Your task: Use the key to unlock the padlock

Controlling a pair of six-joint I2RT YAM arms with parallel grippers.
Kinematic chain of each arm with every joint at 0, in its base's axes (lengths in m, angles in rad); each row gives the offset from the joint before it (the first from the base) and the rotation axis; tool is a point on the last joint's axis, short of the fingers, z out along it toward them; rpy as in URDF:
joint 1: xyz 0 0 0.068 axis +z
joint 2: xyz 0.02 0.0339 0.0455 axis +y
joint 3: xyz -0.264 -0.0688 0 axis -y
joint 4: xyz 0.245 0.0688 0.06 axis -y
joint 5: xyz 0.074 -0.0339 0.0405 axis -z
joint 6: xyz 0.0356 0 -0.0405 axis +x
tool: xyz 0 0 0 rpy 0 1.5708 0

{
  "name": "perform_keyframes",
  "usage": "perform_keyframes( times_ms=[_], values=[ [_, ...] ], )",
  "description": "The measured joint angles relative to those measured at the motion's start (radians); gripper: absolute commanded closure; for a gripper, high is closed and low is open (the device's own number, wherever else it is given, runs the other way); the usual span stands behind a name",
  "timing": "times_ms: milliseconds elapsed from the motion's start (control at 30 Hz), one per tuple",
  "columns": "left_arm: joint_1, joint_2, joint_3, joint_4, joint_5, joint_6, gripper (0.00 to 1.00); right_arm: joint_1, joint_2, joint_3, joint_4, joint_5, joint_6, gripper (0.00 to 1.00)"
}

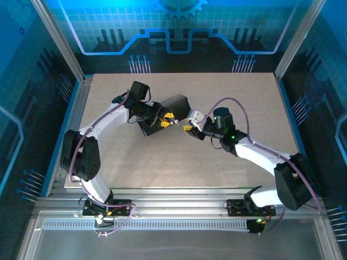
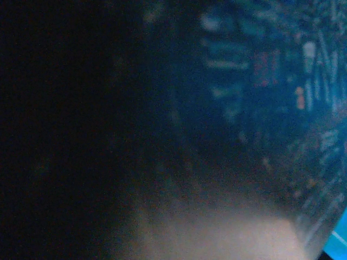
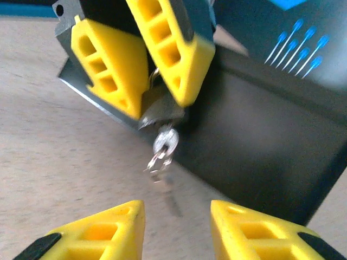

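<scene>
Ribbed yellow right fingers [image 3: 103, 230] gape empty; left fingers [image 3: 168, 49] clench metal padlock [image 3: 157, 112]; shiny key [image 3: 164, 142] dangles.

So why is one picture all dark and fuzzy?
Left wrist view: nearly black across most of it, with smeared blue patterns at one side, all out of focus. Right wrist view: bright, but the key and the left gripper look slightly blurred. Top view: sharp, tinted blue.

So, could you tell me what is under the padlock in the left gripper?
A small silver key on its ring hangs below the padlock. The left gripper covers most of the lock body, so the keyhole is hidden.
</scene>
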Motion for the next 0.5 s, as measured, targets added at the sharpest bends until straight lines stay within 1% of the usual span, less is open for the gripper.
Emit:
perform_keyframes(
  times_ms=[167,300,500],
  values=[
    [-0.005,0.019,0.023,-0.029,0.004,0.014,1.0,0.071,0.033,0.0,0.107,0.13,-0.145,0.62],
    [-0.005,0.026,0.027,-0.032,0.011,0.018,1.0,0.088,0.06,0.0,0.136,0.177,-0.218,0.63],
    [-0.005,0.031,0.035,-0.04,0.016,0.021,1.0,0.088,0.074,0.0,0.152,0.215,-0.276,0.65]
  ],
)
